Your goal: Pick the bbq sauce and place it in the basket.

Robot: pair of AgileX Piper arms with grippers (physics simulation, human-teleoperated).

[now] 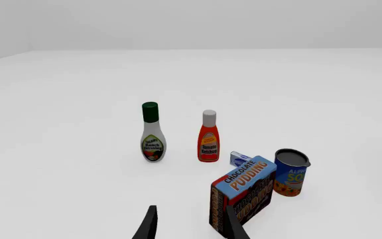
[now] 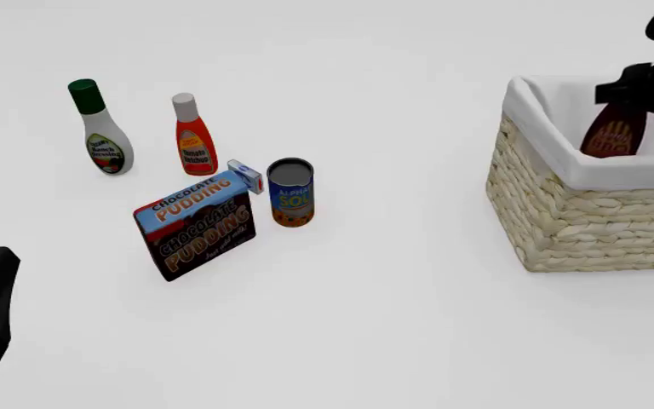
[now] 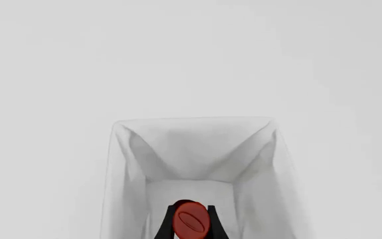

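Inside basket (image 2: 531, 111) rim: bbq sauce (image 2: 615, 132) clamped by right gripper (image 3: 192, 219).

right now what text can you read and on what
"CHOCOLATE PUDDING": pudding box
"Tomato Ketchup": ketchup bottle, barely legible
"Ranch Dressing": ranch bottle, barely legible
Can: letters cut off by its curve, word incomplete
Bbq sauce label: too blurred
Small carton: unreadable

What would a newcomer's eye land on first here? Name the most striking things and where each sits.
First, the bbq sauce held in the right gripper over the white-lined wicker basket at the front view's right. Next, the cluster at left: the chocolate pudding box beside the blue soup can, with the ranch dressing bottle and tomato ketchup bottle behind them. The left gripper hangs open, off the table, nearer the camera.
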